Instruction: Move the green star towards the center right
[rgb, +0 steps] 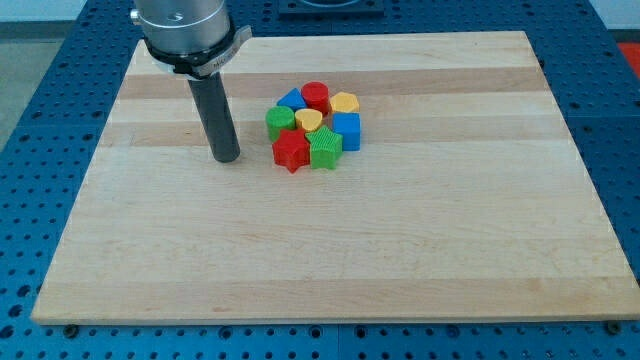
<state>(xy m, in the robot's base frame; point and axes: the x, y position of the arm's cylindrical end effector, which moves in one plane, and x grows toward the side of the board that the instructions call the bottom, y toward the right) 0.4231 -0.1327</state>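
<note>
Green star touches red star and blue cube; my tip, lacking fingers, stands left.

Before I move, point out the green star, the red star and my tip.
green star (326, 148): camera view, on its ridged top face.
red star (291, 150): camera view, on its top centre.
my tip (227, 158): camera view, the rod's lower end.

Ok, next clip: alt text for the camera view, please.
A dark rod's tip rests on a wooden board, to the view's left of a tight cluster of coloured blocks, apart from them. The green star sits at the cluster's bottom edge, beside a red star.
</note>
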